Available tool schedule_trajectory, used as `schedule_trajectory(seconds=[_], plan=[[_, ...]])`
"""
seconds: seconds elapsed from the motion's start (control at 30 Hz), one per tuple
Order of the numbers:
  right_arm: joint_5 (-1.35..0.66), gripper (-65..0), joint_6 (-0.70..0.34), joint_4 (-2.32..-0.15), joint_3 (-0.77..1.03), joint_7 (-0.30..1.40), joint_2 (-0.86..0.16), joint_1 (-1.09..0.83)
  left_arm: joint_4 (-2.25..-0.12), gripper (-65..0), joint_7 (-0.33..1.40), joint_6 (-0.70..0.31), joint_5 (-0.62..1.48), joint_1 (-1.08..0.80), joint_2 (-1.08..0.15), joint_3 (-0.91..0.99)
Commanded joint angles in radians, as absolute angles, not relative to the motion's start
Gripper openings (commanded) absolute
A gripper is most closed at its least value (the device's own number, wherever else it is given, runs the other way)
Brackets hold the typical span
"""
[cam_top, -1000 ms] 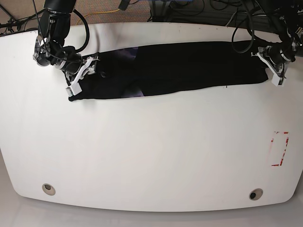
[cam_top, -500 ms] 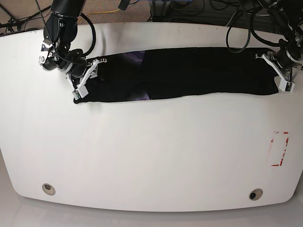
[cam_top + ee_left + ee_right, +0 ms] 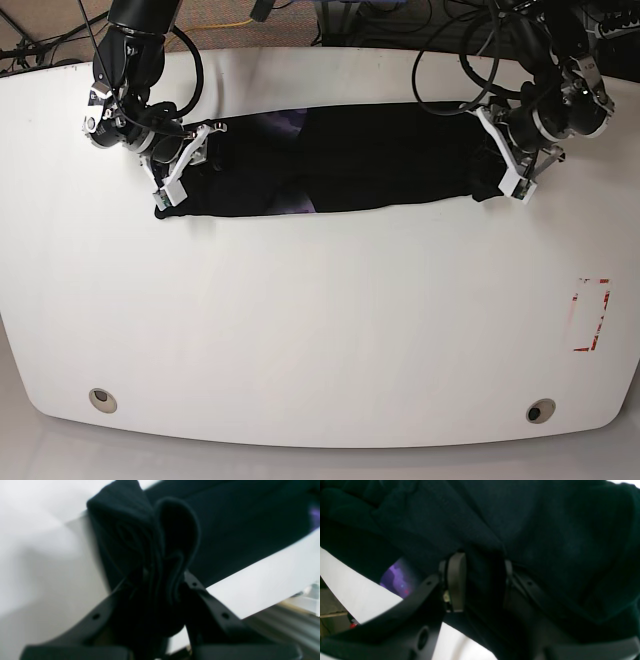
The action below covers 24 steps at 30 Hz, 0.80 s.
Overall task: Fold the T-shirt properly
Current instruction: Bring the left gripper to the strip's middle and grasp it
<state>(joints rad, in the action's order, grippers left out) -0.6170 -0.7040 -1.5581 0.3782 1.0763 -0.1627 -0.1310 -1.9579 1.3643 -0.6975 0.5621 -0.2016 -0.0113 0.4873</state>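
The black T-shirt [image 3: 380, 155] lies as a long folded strip across the far side of the white table [image 3: 320, 300]. My left gripper [image 3: 510, 165] is at the strip's right end, and in the left wrist view it [image 3: 162, 580] is shut on a bunched fold of the black cloth [image 3: 140, 530]. At the strip's left end my right gripper [image 3: 185, 165] holds cloth; in the right wrist view its fingers [image 3: 456, 580] are shut with the cloth [image 3: 520, 525] pressed between them. A purple patch [image 3: 400, 580] shows under a fold.
A red-marked rectangle [image 3: 590, 315] sits near the table's right edge. Two round holes [image 3: 101, 399] [image 3: 540, 410] lie near the front edge. Cables [image 3: 470, 50] hang behind the table's far edge.
My left gripper has carried the shirt's right end leftward, so the strip is shorter. My right gripper has closed on the left end and stayed about where it was.
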Motion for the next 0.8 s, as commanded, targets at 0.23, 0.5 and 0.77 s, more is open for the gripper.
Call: schedule_trajectory(seconds=[0.23, 0.5, 0.77], plan=[[-0.588, -45.8, -0.698, -1.567, 0.378, 1.104, -0.170, -0.130, -1.971, -60.7, 1.346, -0.698, 0.576, -0.157, 0.074, 0.433], [-0.590, -45.8, -0.698, -1.567, 0.378, 1.104, -0.170, -0.130, -1.968, -60.6, 1.342, -0.698, 0.578, -0.136, 0.093, 0.282], [-0.590, -45.8, -0.698, -1.567, 0.378, 1.104, -0.170, -0.127, -1.902, -58.1, 1.342, -0.698, 0.575, -0.093, 0.145, 0.242]])
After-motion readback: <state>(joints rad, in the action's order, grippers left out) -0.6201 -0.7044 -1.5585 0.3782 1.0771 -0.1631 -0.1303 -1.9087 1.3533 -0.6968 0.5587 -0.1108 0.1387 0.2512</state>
